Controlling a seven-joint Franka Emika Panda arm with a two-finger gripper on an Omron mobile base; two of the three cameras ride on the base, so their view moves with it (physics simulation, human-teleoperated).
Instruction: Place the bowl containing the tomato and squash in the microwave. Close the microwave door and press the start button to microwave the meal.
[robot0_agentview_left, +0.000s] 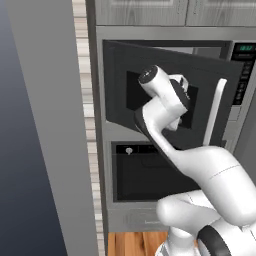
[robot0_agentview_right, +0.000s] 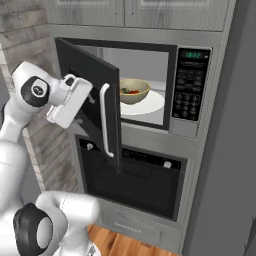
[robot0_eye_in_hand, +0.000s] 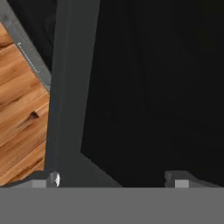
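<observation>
The microwave is built into the wall, and its dark grey door with the white bar handle stands half open. Inside, the pale yellow-tan bowl sits on the white turntable plate. In it lie the red tomato and a dark bit of squash. My gripper is open against the outer face of the door, left of the handle. The hand view has the door's black window right in front of the fingertips, with nothing between them.
The black keypad panel is on the microwave's right side. Below it is a black-fronted oven with two knobs. Cabinets hang above, a grey wall panel stands to the right, and wood floor lies below.
</observation>
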